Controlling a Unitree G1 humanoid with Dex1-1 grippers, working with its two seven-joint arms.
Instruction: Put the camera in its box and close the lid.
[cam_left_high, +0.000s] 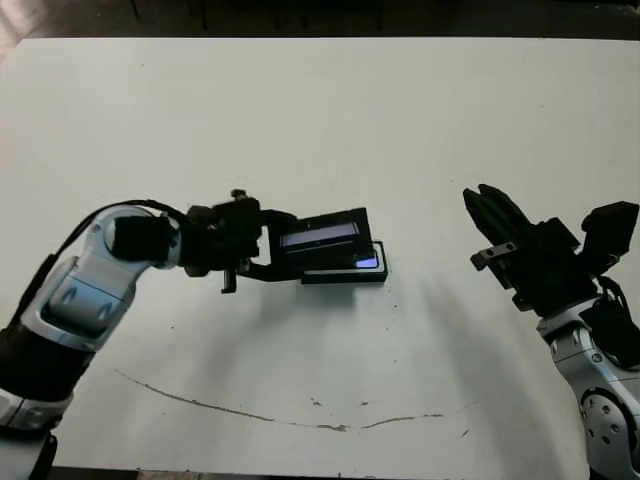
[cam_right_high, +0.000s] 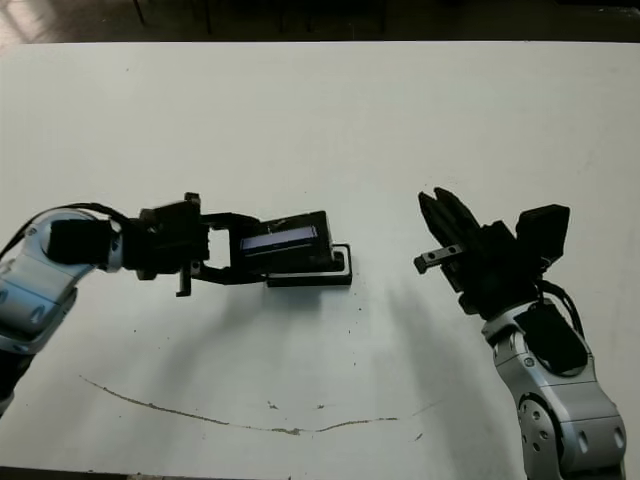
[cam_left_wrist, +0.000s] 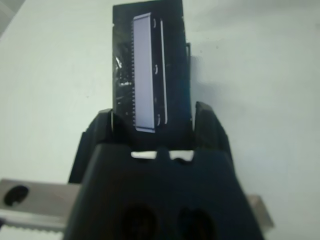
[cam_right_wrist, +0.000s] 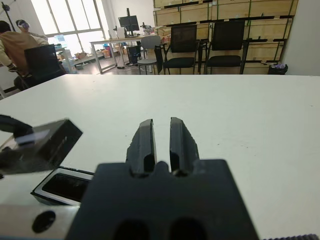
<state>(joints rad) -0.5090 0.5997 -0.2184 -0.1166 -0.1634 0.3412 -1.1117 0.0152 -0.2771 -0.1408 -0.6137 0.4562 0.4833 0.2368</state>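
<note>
The box (cam_left_high: 345, 270) is being largely hidden in the head views by the lid (cam_left_high: 322, 238), which is being held tilted just above it, so only the box's near edge and right end are being shown; a bluish shiny patch is being glimpsed there at the right end, and the camera (cam_right_wrist: 64, 184) is being seen as a dark shape lying inside the white-lined box in the right wrist view, though its outline is hard to make out. The lid, with its pale stripe facing up, is being gripped at its left end by the left gripper (cam_left_high: 268, 245), whose two fingers are being pressed against its sides in the left wrist view. The right gripper (cam_left_high: 488, 212) is being held above the table, well apart from the box to its right, with its fingers (cam_right_wrist: 147, 145) brought nearly together and nothing between them. The table (cam_left_high: 330, 120) is being left bare and wide around the box on every side, with a thin curved scratch mark (cam_left_high: 270, 415) being shown near the front edge. A seated person (cam_right_wrist: 17, 42) is being shown beyond the table, partly cut off.
</note>
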